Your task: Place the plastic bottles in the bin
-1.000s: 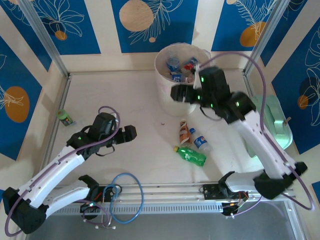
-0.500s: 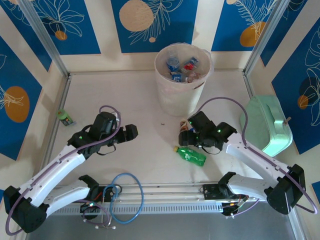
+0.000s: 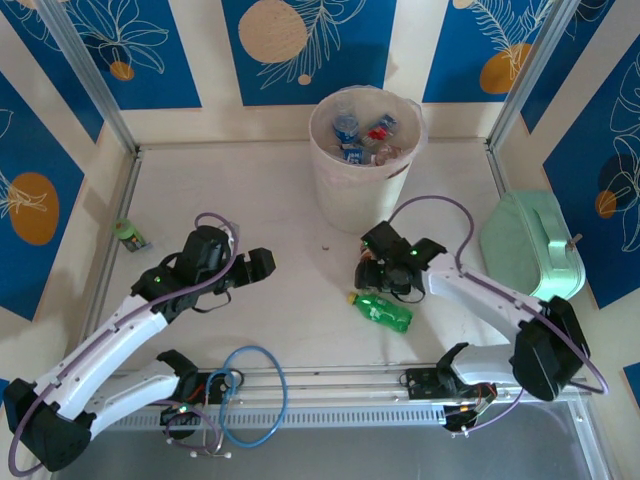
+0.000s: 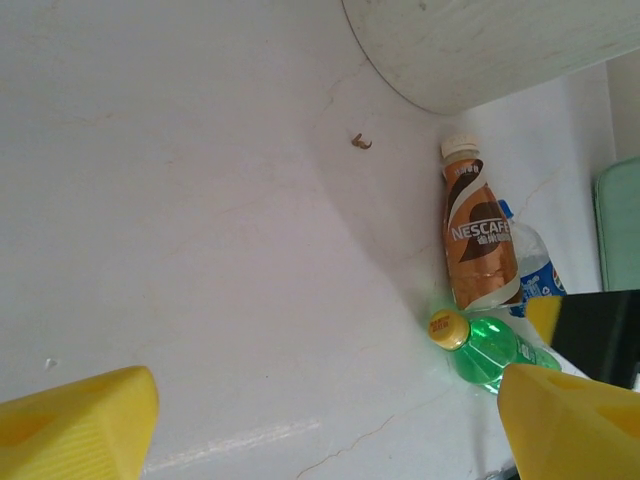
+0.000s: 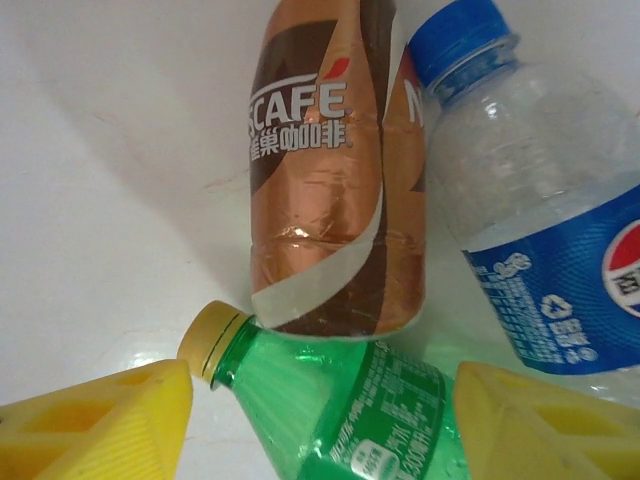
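Right hand [image 5: 322, 385] is open over the green bottle [image 5: 375, 400], which lies lengthways from finger to finger, cap [image 5: 212, 338] at lower left.

White table [image 3: 250, 190] – bin, box, four loose bottles.
Bin [image 3: 365, 170] at back, mint-green box [image 3: 530, 245] right; brown bottle [image 4: 480, 240], blue-label bottle [image 5: 540, 230], green bottle [image 3: 385, 313] clustered mid-table – small green bottle [image 3: 128, 234] far left, tiny scrap [image 4: 360, 141] near bin.

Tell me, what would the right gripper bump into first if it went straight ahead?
Probably the green bottle, lying between the right gripper fingers. The brown coffee bottle lies just beyond, though depth is unclear.
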Controlling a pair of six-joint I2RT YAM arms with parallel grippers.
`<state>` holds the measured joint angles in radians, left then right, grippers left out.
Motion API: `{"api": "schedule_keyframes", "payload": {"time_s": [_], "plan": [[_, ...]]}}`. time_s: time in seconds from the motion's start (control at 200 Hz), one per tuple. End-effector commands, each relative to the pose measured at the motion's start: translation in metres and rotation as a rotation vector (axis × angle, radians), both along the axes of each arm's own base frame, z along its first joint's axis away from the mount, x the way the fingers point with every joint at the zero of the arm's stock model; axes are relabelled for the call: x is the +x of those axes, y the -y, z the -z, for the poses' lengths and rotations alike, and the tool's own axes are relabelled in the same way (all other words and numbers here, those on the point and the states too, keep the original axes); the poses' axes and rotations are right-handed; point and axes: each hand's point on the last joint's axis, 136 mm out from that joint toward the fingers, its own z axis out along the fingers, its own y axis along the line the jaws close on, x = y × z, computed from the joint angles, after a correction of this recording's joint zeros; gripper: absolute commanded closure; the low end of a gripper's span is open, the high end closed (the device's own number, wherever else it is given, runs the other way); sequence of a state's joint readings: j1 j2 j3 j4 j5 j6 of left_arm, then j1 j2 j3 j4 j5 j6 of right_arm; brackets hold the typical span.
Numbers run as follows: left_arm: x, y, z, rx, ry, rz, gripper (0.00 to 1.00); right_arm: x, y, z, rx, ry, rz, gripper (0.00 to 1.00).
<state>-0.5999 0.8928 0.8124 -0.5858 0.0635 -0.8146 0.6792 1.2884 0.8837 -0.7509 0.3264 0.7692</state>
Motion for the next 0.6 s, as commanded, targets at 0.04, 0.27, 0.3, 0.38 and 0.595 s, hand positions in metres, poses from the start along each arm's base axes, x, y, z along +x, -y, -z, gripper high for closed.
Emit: {"api": "schedule_keyframes", "payload": {"time_s": [0.04,0.27,0.3,0.38,0.595], "plan": [[-0.003,-0.002,0.002,-0.021,-0.007,-0.005,0.12,0.022,-0.004,-0.003,-0.042,0.032,0.073,0.34],[-0.005,-0.003,0.002,-0.015,-0.006,-0.003,0.12,0.030,-0.005,0.013,-0.133,-0.022,0.092,0.34],[-0.005,-0.004,0.001,-0.014,-0.003,-0.003,0.12,0.030,-0.005,0.016,-0.141,-0.031,0.091,0.33],[-0.005,-0.005,0.001,-0.012,0.000,-0.003,0.12,0.029,-0.007,0.022,-0.159,-0.052,0.088,0.33],[-0.005,-0.005,0.001,-0.010,0.003,0.001,0.12,0.030,-0.015,0.034,-0.177,-0.115,0.060,0.29]]}}
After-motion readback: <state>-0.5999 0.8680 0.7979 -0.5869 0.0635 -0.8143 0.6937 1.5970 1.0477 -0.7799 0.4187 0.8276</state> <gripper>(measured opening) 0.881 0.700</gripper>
